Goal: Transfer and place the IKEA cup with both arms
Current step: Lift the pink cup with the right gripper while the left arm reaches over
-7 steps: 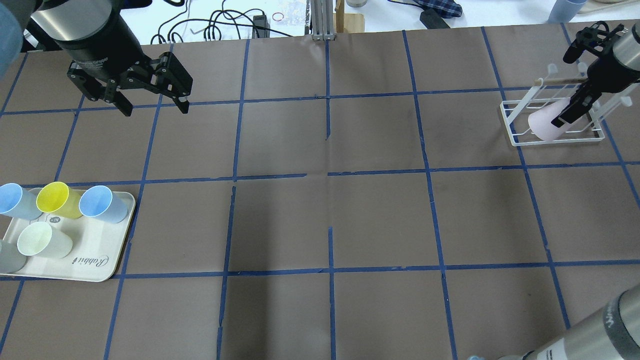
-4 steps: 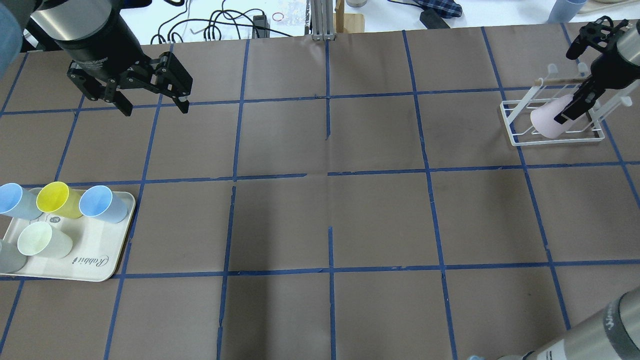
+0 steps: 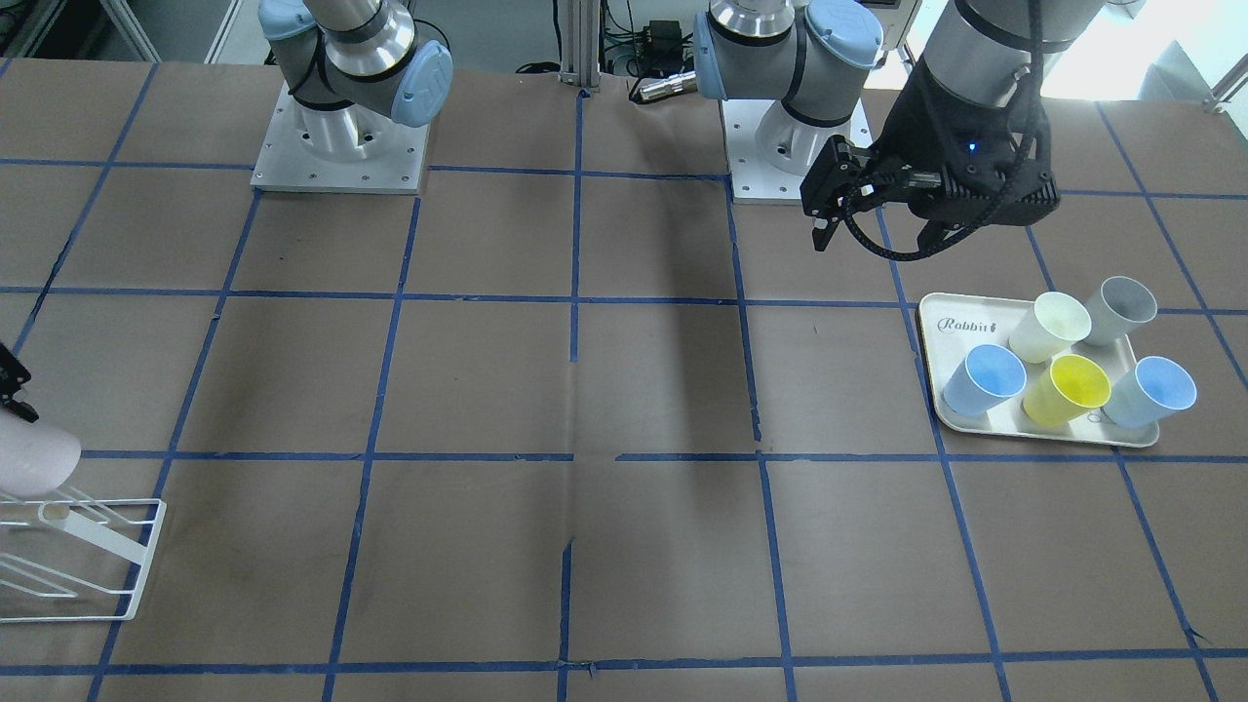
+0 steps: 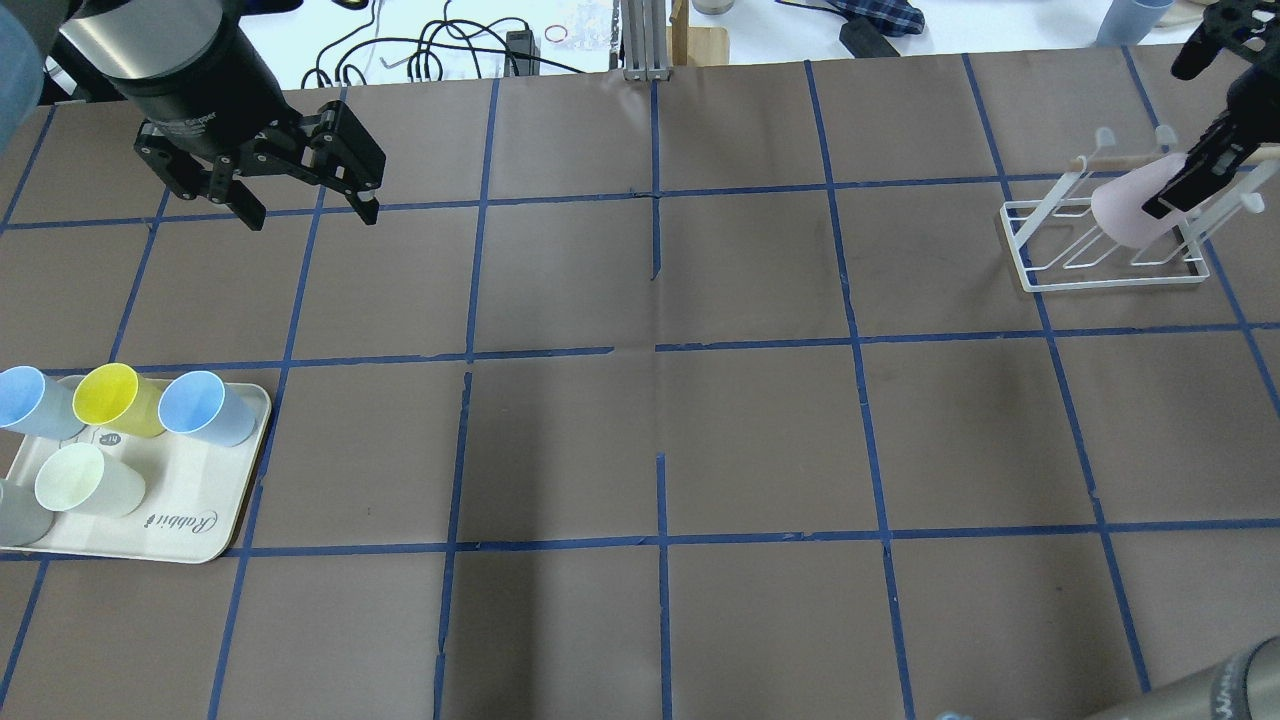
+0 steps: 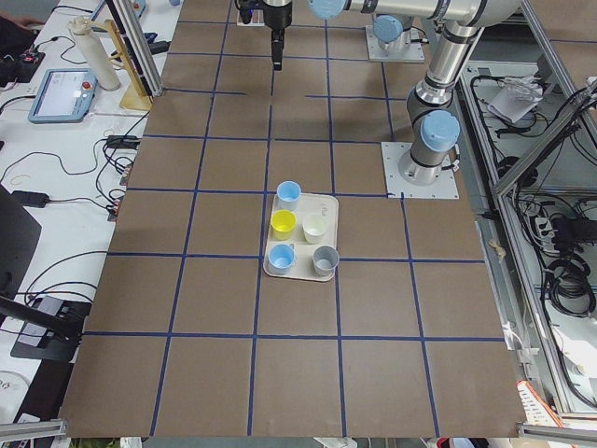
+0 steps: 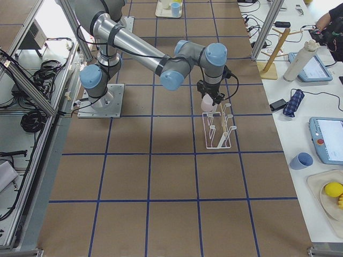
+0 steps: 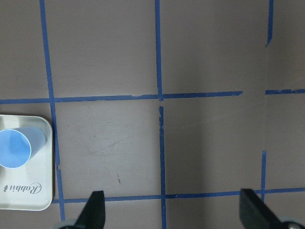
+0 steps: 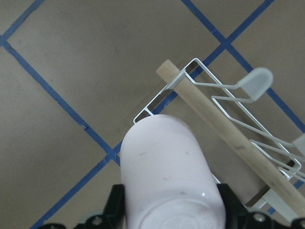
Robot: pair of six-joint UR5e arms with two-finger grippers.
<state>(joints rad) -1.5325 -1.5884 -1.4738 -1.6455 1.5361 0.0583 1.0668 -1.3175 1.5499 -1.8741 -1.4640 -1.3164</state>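
The pale pink IKEA cup (image 4: 1130, 207) is held tilted over the white wire rack (image 4: 1040, 275) at the table's far right. My right gripper (image 4: 1160, 197) is shut on it. In the right wrist view the cup (image 8: 167, 176) fills the space between the two fingers, beside the rack's wooden dowel (image 8: 224, 129). The cup also shows at the left edge of the front-facing view (image 3: 34, 458) and in the right side view (image 6: 209, 104). My left gripper (image 4: 310, 215) is open and empty, hanging over the table's back left, away from the cup.
A cream tray (image 4: 200, 530) at the front left holds two light blue cups, a yellow cup (image 4: 112, 397), a cream-green cup (image 4: 80, 480) and a grey one. The rack's upright pegs (image 4: 1105, 135) stand close to the held cup. Cables lie beyond the table's back edge.
My right gripper has carried the pink cup up, from low in the rack to beside the dowel. The left arm has not moved.
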